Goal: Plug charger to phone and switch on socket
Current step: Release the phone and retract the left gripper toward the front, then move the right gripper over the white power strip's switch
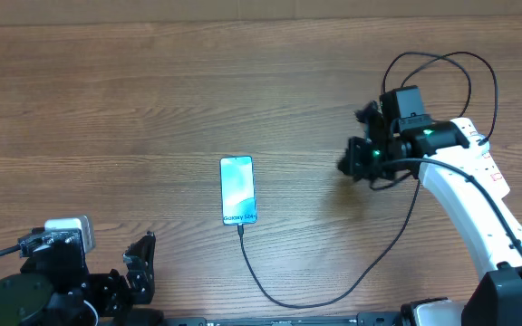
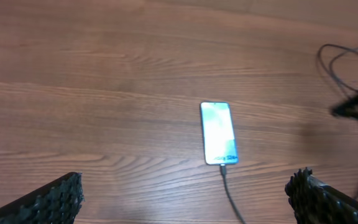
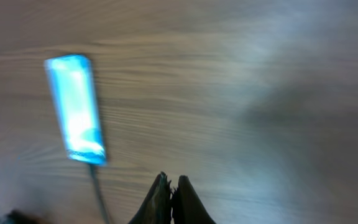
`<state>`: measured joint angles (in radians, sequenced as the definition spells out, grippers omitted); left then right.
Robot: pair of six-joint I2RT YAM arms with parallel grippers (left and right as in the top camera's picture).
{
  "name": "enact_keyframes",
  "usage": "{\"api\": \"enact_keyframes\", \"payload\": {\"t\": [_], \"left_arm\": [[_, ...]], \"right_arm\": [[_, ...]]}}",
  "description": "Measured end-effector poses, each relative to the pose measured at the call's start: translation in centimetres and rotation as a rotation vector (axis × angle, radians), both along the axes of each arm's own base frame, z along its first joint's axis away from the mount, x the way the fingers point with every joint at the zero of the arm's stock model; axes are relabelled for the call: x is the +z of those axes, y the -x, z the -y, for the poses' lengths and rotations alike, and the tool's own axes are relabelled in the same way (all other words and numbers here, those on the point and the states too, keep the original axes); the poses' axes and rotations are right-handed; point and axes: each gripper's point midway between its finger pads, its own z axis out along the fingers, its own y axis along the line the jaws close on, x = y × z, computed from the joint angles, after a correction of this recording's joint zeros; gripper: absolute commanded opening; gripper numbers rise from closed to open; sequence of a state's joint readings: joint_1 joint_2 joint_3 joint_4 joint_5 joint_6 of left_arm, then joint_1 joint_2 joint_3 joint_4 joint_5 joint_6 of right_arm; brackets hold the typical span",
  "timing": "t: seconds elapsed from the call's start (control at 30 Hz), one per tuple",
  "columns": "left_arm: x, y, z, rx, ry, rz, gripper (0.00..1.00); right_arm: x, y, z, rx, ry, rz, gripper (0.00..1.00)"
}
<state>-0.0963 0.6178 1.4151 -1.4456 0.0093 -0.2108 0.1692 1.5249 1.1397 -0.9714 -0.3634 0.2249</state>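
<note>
your right arm (image 1: 465, 195) is a white shell with black joints, small green lights (image 1: 427, 136) and thin black cables (image 1: 495, 86) looping off it. your left arm (image 1: 25, 294) is black, topped by a white box (image 1: 69, 232), its fingers (image 2: 51, 200) finely ribbed.

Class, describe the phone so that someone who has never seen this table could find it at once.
Start with the wide wooden table; near its middle a slim phone lies flat, screen up. A thin black cable leaves its lower end and curves off to the right. Its light-blue lit screen sets it apart from everything around it.
</note>
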Motion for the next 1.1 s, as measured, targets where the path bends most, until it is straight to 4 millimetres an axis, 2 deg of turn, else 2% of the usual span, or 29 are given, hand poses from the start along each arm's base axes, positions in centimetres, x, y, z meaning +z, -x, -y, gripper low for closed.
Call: {"api": "enact_keyframes", "payload": {"t": [0.1, 0.2, 0.3, 0.4, 0.5, 0.6, 0.77, 0.83, 1.0, 1.1], "left_arm": [[-0.5, -0.1, -0.4, 0.019, -0.017, -0.015, 1.00], [-1.2, -0.3, -0.9, 0.041, -0.036, -0.034, 1.00], [-2.0, -0.5, -1.2, 0.055, -0.050, -0.058, 1.00], [-2.8, -0.6, -1.3, 0.060, -0.058, -0.081, 1.00], [-3.4, -1.0, -1.3, 0.063, -0.062, -0.091, 1.00], [-4.2, -1.4, -1.4, 0.066, -0.067, -0.105, 1.00], [-5.8, -1.8, -1.5, 0.072, -0.079, -0.144, 1.00], [-6.1, -1.9, -1.5, 0.072, -0.079, -0.150, 1.00], [-6.2, -1.9, -1.5, 0.072, -0.080, -0.152, 1.00], [-6.2, -2.0, -1.5, 0.071, -0.079, -0.151, 1.00]], "right_arm": [[-0.6, 1.5, 3.6, -0.129, 0.123, -0.105, 0.04], [-0.1, 3.1, 7.3, -0.281, 0.239, -0.166, 0.04], [1.7, 4.8, 10.3, -0.439, 0.331, -0.159, 0.04], [4.5, 5.8, 12.9, -0.625, 0.389, -0.073, 0.04], [6.9, 5.5, 15.1, -0.783, 0.415, 0.044, 0.04], [8.2, 4.9, 17.3, -0.902, 0.445, 0.115, 0.04], [7.5, 4.2, 21.4, -1.066, 0.503, 0.104, 0.04], [6.9, 3.6, 23.9, -1.142, 0.518, 0.099, 0.04], [4.3, 1.9, 29.8, -1.273, 0.503, 0.075, 0.04], [2.0, 0.2, 31.8, -1.292, 0.435, 0.064, 0.04]]}}
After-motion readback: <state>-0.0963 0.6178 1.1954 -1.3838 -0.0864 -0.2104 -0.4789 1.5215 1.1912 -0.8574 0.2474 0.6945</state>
